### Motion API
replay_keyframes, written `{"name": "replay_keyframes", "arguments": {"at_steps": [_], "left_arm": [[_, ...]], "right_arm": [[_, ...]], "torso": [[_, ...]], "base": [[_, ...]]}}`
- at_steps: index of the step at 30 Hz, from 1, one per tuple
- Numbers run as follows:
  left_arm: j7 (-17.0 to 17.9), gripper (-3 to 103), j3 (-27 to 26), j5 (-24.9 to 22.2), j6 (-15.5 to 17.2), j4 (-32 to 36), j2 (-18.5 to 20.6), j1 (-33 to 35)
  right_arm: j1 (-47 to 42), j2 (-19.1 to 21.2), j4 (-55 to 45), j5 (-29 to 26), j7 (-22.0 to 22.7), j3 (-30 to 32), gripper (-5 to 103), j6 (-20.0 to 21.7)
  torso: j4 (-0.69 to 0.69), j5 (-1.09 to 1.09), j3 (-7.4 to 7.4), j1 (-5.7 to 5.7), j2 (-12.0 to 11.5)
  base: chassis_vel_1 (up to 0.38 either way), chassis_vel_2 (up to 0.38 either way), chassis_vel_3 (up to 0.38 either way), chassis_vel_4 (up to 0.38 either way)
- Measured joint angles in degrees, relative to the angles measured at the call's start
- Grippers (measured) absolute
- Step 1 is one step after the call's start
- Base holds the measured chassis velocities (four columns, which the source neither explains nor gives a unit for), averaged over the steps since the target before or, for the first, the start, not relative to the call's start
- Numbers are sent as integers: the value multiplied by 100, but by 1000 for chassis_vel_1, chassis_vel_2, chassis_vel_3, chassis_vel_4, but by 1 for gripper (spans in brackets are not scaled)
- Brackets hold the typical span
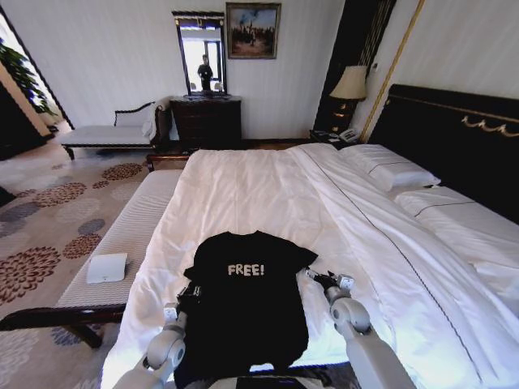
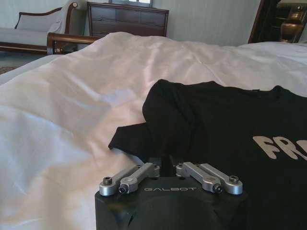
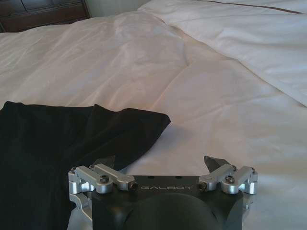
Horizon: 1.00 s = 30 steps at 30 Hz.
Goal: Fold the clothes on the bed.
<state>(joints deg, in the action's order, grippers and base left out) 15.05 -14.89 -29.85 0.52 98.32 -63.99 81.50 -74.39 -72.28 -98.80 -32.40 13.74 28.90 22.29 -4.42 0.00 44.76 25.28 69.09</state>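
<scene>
White bed (image 1: 243, 186) holds T-shirt (image 1: 247, 300), left jaws (image 2: 165, 165) clenched on it, right jaws (image 3: 163, 165) released beside its sleeve.

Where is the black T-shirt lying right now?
In the head view the black T-shirt lies flat on the near end of the bed, between the left gripper and the right gripper.

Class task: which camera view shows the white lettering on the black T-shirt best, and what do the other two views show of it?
The head view: the whole word FREE! reads clearly on the T-shirt. The left wrist view catches the first letters at its edge. The right wrist view shows plain black cloth, no lettering.
</scene>
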Motion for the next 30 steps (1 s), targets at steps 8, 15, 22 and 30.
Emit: {"name": "replay_keyframes", "arguments": {"at_steps": [8,15,22,30], "left_arm": [[-3,0,-49,-3,-4,46,-4,19],[9,0,-123,-119,9,108,60,-122],[177,0,-353,-843,231,247,524,-807],[196,0,-513,-1401,362,-244,930,-1307]], "right_arm": [[-33,-4,-25,0,4,6,100,1],[-61,-3,-60,-1,5,21,100,1],[-99,-23,-108,2,6,17,100,-4],[-99,-57,-181,3,7,-26,100,-5]], "torso": [[0,0,0,0,0],[1,-1,0,0,0],[-1,1,0,0,0],[1,-1,0,0,0]], "base": [[0,0,0,0],[0,0,0,0],[0,0,0,0],[0,0,0,0]]}}
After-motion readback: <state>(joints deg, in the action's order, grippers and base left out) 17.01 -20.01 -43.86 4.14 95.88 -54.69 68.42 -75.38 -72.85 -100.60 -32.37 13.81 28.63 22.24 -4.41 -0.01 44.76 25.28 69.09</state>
